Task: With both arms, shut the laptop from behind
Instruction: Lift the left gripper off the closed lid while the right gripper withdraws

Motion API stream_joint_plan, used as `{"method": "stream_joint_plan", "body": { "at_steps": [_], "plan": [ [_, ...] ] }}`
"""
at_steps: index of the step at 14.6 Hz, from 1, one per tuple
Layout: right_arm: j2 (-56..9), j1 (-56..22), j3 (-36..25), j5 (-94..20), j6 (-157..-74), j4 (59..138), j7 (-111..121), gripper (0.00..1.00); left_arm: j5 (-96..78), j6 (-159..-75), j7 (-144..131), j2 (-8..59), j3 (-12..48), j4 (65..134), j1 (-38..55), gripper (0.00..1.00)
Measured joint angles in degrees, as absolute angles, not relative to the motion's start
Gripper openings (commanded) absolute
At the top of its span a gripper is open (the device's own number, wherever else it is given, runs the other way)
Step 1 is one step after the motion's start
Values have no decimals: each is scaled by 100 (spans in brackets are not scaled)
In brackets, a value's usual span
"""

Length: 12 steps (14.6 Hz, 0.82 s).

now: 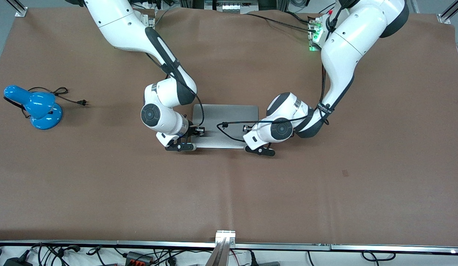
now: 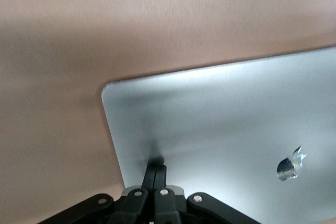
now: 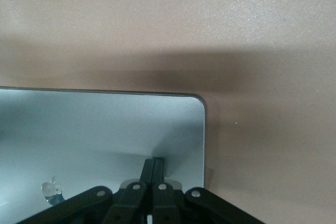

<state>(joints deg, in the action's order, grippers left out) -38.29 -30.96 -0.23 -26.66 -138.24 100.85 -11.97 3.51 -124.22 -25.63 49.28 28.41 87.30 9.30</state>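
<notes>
Slim silver-grey metal laptop [image 1: 226,125] lying flat mid-worktop on the brown cloth-covered table [image 1: 324,192], lid down, apple logo [image 2: 290,163] up. Probably rigid, smooth, slippery, easily scratched; likely best pressed gently near the lid corners, not gripped. Left gripper [image 2: 156,174] pinched fully together, holding nothing, fingertips touching the lid beside the corner toward the left arm's end. Right gripper [image 3: 153,169] likewise pinched together and empty, tips pressing the lid beside the corner toward the right arm's end. Blue desk lamp [image 1: 35,107] well apart, near the table edge at the right arm's end.
</notes>
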Motion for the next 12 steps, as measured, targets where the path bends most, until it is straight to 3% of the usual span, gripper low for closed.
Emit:
{"method": "stream_joint_plan", "body": {
  "at_steps": [3, 7, 12],
  "plan": [
    [-3842, -3098, -23, -2666, -13826, 10060, -1197, 0, 371, -12156, -2572, 4736, 2836, 8502, 859, 0],
    [-3796, -3105, -78, -2656, -13837, 9952, -1197, 0, 372, -10561, -2628, 3620, 3054, 8301, 185, 4],
    [-2903, -3085, -601, -2073, -12956, 9689, -1191, 0, 372, -8851, -2341, 2443, 4375, 8207, -1982, 11]
  ]
}}
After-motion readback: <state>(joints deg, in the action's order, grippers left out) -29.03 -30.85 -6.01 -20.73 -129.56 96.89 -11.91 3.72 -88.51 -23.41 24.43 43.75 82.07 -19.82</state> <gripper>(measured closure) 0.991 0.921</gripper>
